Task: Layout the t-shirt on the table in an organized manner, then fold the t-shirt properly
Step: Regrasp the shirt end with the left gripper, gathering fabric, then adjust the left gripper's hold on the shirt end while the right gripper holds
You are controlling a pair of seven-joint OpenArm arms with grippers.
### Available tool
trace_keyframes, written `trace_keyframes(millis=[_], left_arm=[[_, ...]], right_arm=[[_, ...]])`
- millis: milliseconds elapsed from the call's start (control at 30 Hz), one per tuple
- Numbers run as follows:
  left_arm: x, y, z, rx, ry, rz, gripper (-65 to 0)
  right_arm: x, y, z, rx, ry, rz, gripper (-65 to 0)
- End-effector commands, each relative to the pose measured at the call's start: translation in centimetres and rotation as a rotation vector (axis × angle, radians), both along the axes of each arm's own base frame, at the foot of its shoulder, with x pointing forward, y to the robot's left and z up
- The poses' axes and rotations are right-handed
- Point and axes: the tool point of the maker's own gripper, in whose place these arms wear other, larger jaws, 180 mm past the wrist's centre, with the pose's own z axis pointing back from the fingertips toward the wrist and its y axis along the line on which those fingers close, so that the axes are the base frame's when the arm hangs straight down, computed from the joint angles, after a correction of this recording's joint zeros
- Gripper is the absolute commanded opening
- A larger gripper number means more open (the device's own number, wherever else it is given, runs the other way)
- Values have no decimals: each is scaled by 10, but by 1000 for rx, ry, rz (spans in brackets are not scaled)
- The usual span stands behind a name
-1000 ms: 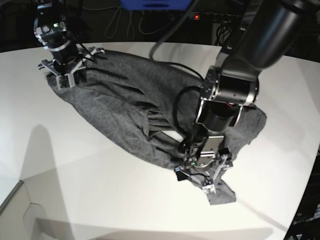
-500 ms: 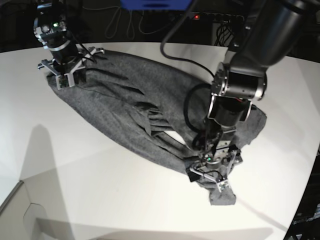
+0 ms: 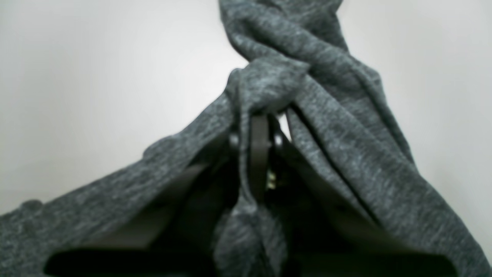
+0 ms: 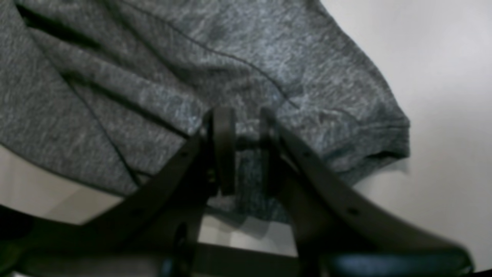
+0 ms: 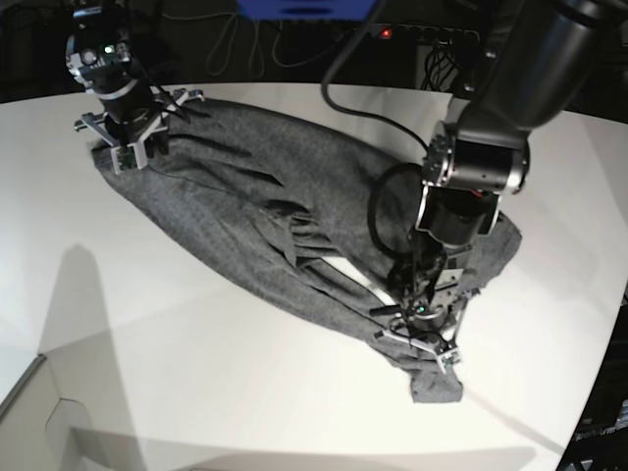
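T-shirt point(image 5: 265, 216): bunched, long axis running between the grippers. Left gripper point(image 5: 420, 339) pinches its near corner; right gripper point(image 5: 126, 147) hovers over the far corner. Table point(image 5: 177, 373) beneath.

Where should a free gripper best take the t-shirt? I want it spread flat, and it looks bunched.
Probably the loose corner of the t-shirt lying flat on the table, just past the left gripper. Come from the table's near edge, low, pinching the hem: it lies free there, while the middle is creased into ridges.
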Motion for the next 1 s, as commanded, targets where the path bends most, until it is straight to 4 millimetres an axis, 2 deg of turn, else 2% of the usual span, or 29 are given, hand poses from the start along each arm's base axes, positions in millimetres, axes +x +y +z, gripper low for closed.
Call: trace_keyframes(millis=[0,67,167,300,367,700,833,967], left_arm=[[-5,-20,-9,-89,65,-18,-641],[5,-22,7,-97,15,-21,-614],[12,-26,22,-136,-49,-8,-524],[16,-33,31,-182,-87,3,-378],[16,-34,31,-185,-87,3,-333],[20,-37,37,-196,-104,6,-325],[32,-45,53,-206,-129,-1,-325],[26,-23,48,-132,-68,114,-325]], right_arm=[[6,-2,9,-4,-40,0,-524],[7,-1,9,-3,-40,1,-524],[7,-1,10,-3,-41,2,-524],[7,-1,9,-3,-40,2,-524],[7,-2,10,-6,-41,3,-524],[14,0,13,-4,-58,9,-524],[16,0,14,-5,-63,10,-524],[16,0,14,-4,-63,11,-524]])
